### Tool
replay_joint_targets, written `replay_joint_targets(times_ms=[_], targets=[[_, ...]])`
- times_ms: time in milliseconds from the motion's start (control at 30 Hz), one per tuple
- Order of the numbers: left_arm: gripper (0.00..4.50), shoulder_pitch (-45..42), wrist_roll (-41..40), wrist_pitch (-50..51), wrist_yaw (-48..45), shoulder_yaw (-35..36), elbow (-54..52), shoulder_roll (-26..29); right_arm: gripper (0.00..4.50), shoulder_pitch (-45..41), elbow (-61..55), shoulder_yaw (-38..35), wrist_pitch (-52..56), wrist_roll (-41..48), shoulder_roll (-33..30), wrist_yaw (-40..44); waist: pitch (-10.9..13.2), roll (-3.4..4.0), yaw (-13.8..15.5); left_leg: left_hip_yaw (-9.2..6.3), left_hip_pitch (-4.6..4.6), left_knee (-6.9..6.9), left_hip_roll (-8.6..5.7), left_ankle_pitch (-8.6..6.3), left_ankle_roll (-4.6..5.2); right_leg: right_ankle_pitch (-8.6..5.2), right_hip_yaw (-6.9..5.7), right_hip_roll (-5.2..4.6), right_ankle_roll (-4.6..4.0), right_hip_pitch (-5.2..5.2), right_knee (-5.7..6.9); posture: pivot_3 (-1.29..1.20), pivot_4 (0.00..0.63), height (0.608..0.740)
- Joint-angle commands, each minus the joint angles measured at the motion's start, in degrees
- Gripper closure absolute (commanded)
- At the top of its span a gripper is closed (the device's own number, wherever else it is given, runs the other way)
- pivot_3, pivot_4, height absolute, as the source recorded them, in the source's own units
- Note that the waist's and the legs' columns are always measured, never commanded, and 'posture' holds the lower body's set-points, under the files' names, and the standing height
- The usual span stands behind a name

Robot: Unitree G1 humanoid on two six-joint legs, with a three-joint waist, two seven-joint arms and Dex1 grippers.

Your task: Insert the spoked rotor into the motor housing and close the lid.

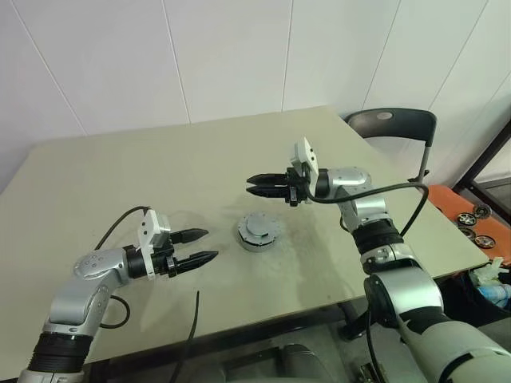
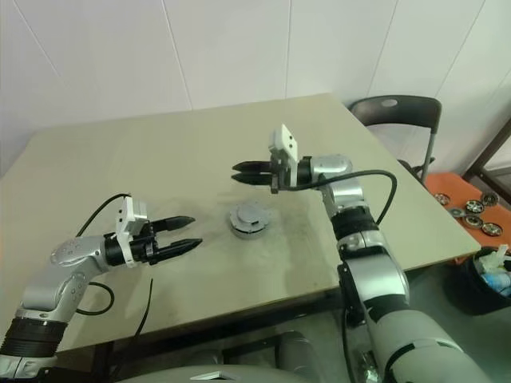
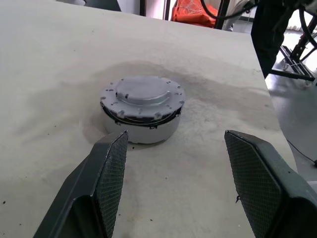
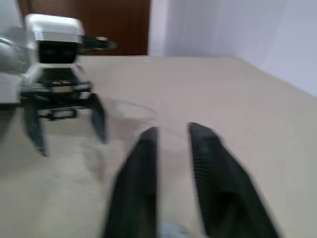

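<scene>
The motor housing (image 1: 259, 239) stands near the middle of the table, and the lid (image 1: 259, 226) lies flat on top of it; the left wrist view shows a dark gap between the lid (image 3: 143, 93) and the housing's wall (image 3: 148, 130). The spoked rotor is hidden. My left gripper (image 1: 210, 244) hovers low over the table to the left of the housing, pointing at it, open and empty. My right gripper (image 1: 249, 185) hangs above and behind the housing, pointing left. Its fingers (image 4: 143, 163) stand a little apart with nothing between them.
A dark chair (image 1: 391, 128) stands at the table's far right corner. An orange tray (image 1: 471, 215) with small wheels lies on the floor to the right. A black cable (image 1: 192, 319) runs over the table's front edge near my left arm.
</scene>
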Motion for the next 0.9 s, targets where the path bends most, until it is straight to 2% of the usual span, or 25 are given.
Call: replay_joint_targets(times_ms=[33,133,400,533,733,800,900], targets=[[1.18,-0.8,-0.8,-0.1,-0.2,0.9,-1.0,0.1,2.19,4.1,-11.0,2.9,8.2,1.9,-2.4,1.5,0.0,0.0,0.1,0.0,0.0,0.01,0.0,0.0,0.0,0.0,0.0,0.0,0.0,0.01,0.0,0.0,0.0,0.74],[1.18,-1.5,-0.6,-0.1,-0.5,0.3,-0.4,0.0,1.21,5.4,-13.8,4.0,16.8,3.9,-4.4,2.7,0.0,0.01,0.1,0.03,-0.01,0.1,-0.02,0.0,0.0,-0.01,0.0,0.0,0.0,0.01,0.01,0.0,0.0,0.74],[1.18,-3.6,-0.2,0.2,-1.1,-0.9,0.8,-0.4,1.21,5.7,-5.8,4.6,12.9,0.6,-4.0,-2.0,0.0,-0.01,0.0,0.19,0.03,0.16,-0.02,0.0,0.0,-0.13,-0.01,0.09,0.17,0.12,0.03,0.0,0.0,0.74],[1.18,-3.2,-0.4,0.1,-1.4,-0.7,0.8,0.1,1.21,4.9,3.9,3.5,6.2,-3.2,-2.0,-11.6,0.0,-0.04,0.0,0.19,0.02,0.14,-0.02,0.0,0.0,-0.01,-0.01,0.06,-0.01,0.11,-0.01,0.0,0.0,0.74],[1.18,-3.6,-0.2,0.2,-1.6,-0.7,1.0,0.0,1.21,4.3,9.6,3.4,-1.5,-4.8,-2.3,-12.5,0.0,-0.03,0.0,0.19,-0.01,0.14,-0.04,0.0,0.0,0.0,0.0,0.04,-0.01,0.11,-0.05,0.0,0.0,0.74],[1.18,-3.7,-0.2,0.1,-1.6,-0.6,1.1,0.0,0.85,3.6,10.4,3.1,-2.3,-4.6,-2.4,-12.0,0.0,-0.03,-0.1,0.19,0.0,0.14,-0.04,0.0,0.0,-0.01,0.0,0.04,-0.01,0.11,-0.04,0.0,0.0,0.74],[1.18,-3.7,-0.2,0.0,-1.6,-0.6,1.2,0.0,0.04,2.7,11.4,3.3,-2.5,-5.4,-2.2,-12.8,0.0,-0.03,-0.2,0.19,0.01,0.14,-0.03,0.0,0.0,-0.01,0.0,0.05,-0.01,0.11,-0.02,0.0,0.0,0.74]])
